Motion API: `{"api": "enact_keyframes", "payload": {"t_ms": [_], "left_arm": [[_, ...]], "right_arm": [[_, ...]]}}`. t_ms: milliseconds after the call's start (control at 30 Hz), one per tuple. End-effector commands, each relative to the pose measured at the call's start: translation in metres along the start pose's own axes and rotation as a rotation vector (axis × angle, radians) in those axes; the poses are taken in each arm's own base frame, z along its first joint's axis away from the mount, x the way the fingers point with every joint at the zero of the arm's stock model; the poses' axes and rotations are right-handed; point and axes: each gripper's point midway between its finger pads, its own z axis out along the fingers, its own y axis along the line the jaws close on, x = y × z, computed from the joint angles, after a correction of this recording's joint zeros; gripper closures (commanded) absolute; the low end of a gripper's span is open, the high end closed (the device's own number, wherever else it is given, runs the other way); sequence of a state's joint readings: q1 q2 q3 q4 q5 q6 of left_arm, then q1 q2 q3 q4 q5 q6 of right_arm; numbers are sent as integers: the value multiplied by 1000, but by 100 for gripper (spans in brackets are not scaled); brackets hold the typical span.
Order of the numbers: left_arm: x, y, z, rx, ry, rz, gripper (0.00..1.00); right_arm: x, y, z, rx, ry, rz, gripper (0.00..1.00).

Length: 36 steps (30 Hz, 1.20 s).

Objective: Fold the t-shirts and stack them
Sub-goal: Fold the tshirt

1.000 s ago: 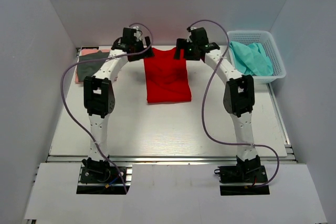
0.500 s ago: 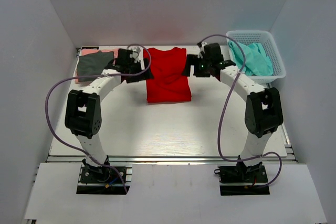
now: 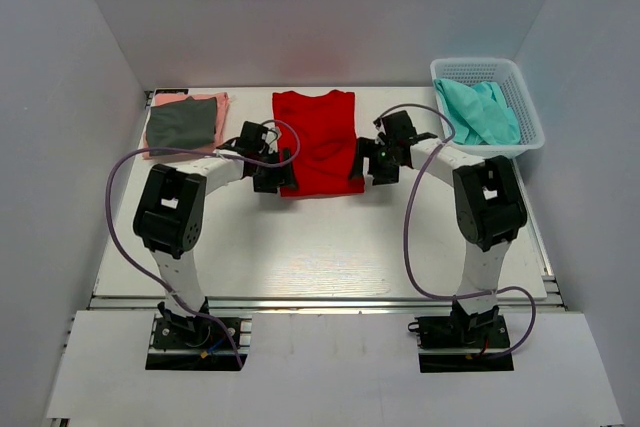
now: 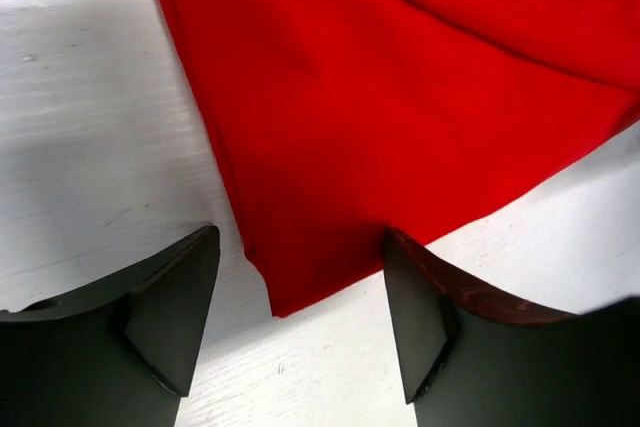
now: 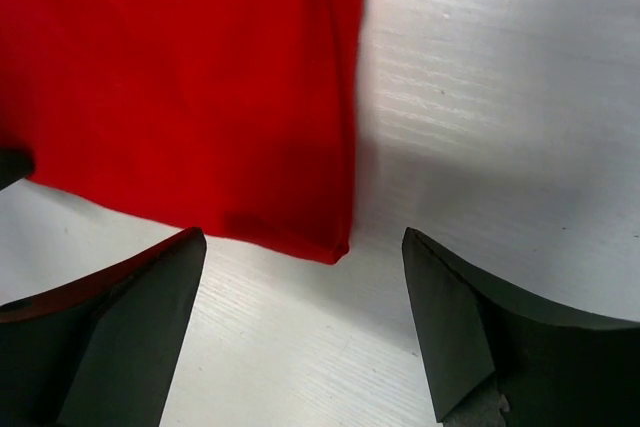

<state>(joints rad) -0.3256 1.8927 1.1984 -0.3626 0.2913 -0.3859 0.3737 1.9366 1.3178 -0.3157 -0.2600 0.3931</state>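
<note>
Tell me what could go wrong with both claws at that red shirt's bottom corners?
The left gripper and right gripper stand open around the bottom corners of the bright red fabric t-shirt. Either might pinch only the top layer, or miss its corner, and the fold could turn crooked.

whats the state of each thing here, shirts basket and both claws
red t-shirt, flat on the table, sides folded in, not held
pink t-shirt, folded, bottom of the stack, only its edges showing
grey t-shirt, folded, on top of the pink t-shirt
basket, upright
teal cloth, crumpled in the basket
left claw, open, astride the red t-shirt's near left corner
right claw, open, astride its near right corner
</note>
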Motion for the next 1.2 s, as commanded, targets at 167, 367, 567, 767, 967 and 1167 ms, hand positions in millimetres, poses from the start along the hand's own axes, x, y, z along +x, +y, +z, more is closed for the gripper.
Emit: {"api": "enact_keyframes", "payload": {"t_ms": [167, 367, 567, 767, 967, 1167], "left_arm": [[37, 6, 21, -19, 99, -32, 34], [55, 15, 25, -36, 137, -44, 71], [73, 15, 13, -24, 158, -59, 90], [84, -11, -29, 82, 129, -32, 93], [107, -42, -79, 215, 185, 74, 93], [98, -74, -130, 352, 131, 127, 96]], "right_arm": [[25, -6, 20, -43, 88, 96, 29], [37, -6, 25, -72, 116, 120, 89], [50, 0, 23, -149, 84, 80, 100], [82, 5, -17, -186, 81, 7, 100], [109, 28, -72, -280, 101, -50, 100], [96, 52, -129, -323, 14, -176, 100]]}}
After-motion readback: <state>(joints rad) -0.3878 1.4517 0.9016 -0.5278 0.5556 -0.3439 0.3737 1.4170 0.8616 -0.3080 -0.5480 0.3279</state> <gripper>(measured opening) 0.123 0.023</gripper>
